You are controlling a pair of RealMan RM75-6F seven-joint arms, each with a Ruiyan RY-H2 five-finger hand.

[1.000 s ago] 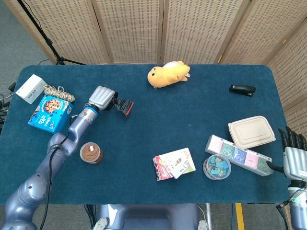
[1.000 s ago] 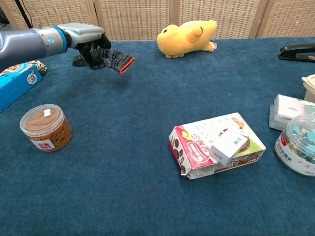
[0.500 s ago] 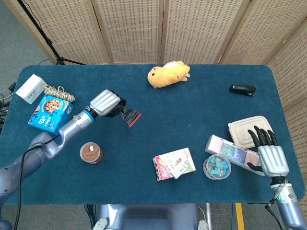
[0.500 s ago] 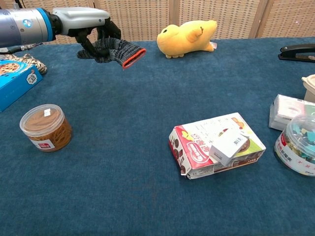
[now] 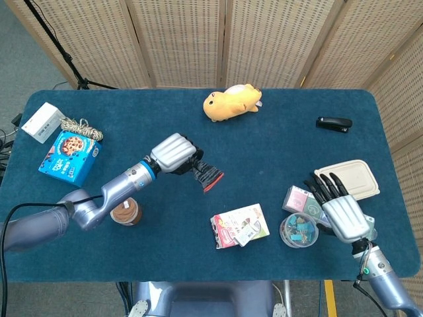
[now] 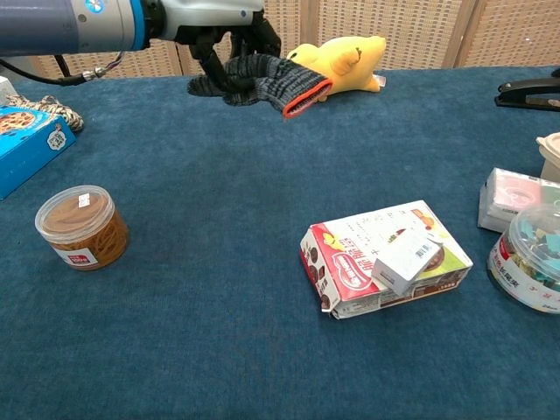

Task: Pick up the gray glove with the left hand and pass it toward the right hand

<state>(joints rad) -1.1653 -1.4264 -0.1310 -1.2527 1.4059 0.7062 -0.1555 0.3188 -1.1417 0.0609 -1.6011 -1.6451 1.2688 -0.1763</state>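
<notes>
My left hand [image 5: 173, 153] holds the gray glove [image 5: 205, 174] in the air over the middle-left of the blue table. The glove's red-edged cuff points right, toward the table's centre. In the chest view the same left hand [image 6: 229, 24] grips the gray glove [image 6: 267, 79] at the top, in front of the yellow plush. My right hand [image 5: 340, 210] hovers open, fingers spread, above the boxes at the right side; the chest view does not show it.
A yellow plush [image 5: 230, 102] lies at the back centre. A snack box [image 5: 240, 226], a round tub of clips [image 5: 299, 230], a strip of small boxes [image 5: 301, 200] and a lidded food container [image 5: 350, 177] crowd the front right. A brown jar [image 5: 124, 211], blue cookie box [image 5: 68, 155] and stapler [image 5: 334, 123] also stand about.
My left hand has carried the glove up and to the right, toward the table's centre. My right hand has moved left over the boxes.
</notes>
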